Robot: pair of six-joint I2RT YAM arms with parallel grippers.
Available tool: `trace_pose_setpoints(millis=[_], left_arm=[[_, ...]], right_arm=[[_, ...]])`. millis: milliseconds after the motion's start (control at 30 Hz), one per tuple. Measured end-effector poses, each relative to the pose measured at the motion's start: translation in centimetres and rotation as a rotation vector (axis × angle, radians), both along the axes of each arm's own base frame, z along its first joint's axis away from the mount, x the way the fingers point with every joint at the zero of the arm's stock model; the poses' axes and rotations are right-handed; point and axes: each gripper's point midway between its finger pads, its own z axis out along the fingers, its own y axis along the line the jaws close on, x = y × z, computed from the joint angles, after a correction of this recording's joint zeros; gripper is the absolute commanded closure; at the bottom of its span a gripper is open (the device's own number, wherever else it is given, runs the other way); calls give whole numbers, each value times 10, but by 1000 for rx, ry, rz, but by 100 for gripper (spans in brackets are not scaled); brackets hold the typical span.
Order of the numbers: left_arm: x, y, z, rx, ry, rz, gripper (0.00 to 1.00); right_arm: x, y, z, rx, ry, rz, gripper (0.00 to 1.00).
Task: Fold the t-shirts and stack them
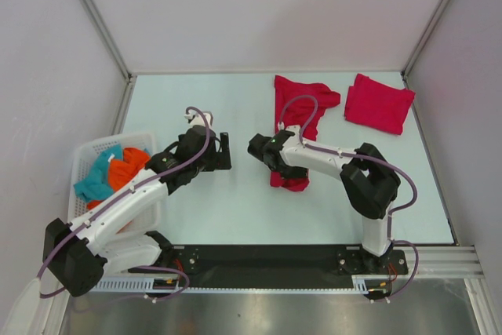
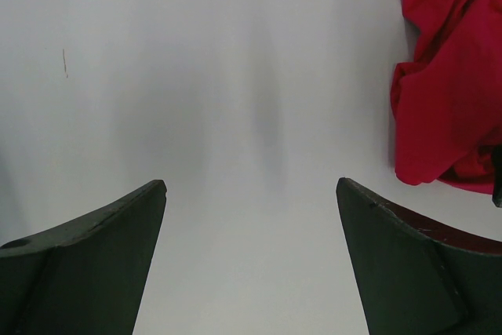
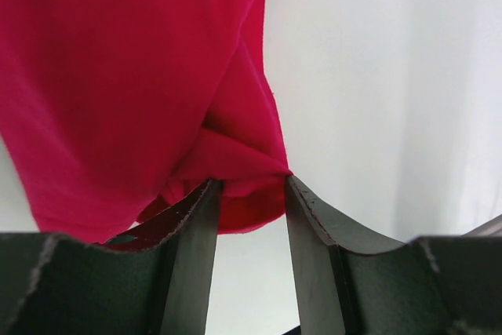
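Seen from above, a pale table (image 1: 196,100) fills the frame. At upper right lies a folded crimson t-shirt (image 1: 379,103). Just left of it, apart, a second crumpled t-shirt (image 1: 292,88) stretches from upper centre down toward the middle of the frame. The right gripper's fingers are at that shirt's lower right edge. In its wrist view, the right gripper (image 3: 251,186) has its fingers part open around a bunched fold of the red cloth (image 3: 118,76). The left gripper (image 1: 226,151) is at centre, just left of the right one. Its fingers are spread wide over bare table, holding nothing (image 2: 251,186). At left, a white basket (image 1: 82,154) holds teal cloth (image 1: 98,178) and orange cloth (image 1: 125,170).
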Motion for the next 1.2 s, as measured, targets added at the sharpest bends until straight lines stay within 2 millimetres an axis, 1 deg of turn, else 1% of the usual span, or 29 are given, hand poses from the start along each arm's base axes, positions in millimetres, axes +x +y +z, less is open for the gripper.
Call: trace_pose_setpoints(millis=[100,200,233,300,333,367,500,600,700,800,867,900,967,1000,1100,1200], left_arm=[[0,0,0,0,0,0,4],[0,0,0,0,0,0,4],[0,0,0,0,0,0,4],[0,0,0,0,0,0,4],[0,0,0,0,0,0,4],[0,0,0,1,1,0,4],[1,-1,-1,0,1,-1,4],[2,-2,-1,-2,-1,-1,4],[2,-2,-1,-4,-3,-2,4],[2,-3,-3,-6,2,-6,4],[1,-4,-5,-8,8,-12,5],[0,-4,-6,-7,11,-13,4],[0,-5,-8,-7,15,-14,4],[0,-5,-8,-7,16,-15,4],[0,-5,-8,-9,17,-18,4],[0,-6,-8,-11,14,-18,4]], right_arm=[[-2,-3,-3,-7,6,-3,57],[-1,-2,-3,-5,2,-2,63],[-1,-2,-3,-4,2,-1,72],[0,-2,-3,-7,0,3,85],[0,-2,-3,-9,1,8,97],[0,-1,-3,-6,-2,6,100],[0,0,-3,-2,-5,14,100],[-9,-1,-1,3,-7,29,100],[-23,6,9,23,-22,58,100],[-38,18,22,62,-44,89,100],[-48,25,27,82,-48,105,100],[-53,27,28,88,-44,110,88],[-61,30,25,97,-29,104,79],[-62,28,23,90,-21,94,68],[-66,20,15,39,3,68,62],[-67,15,6,-5,23,61,61]])
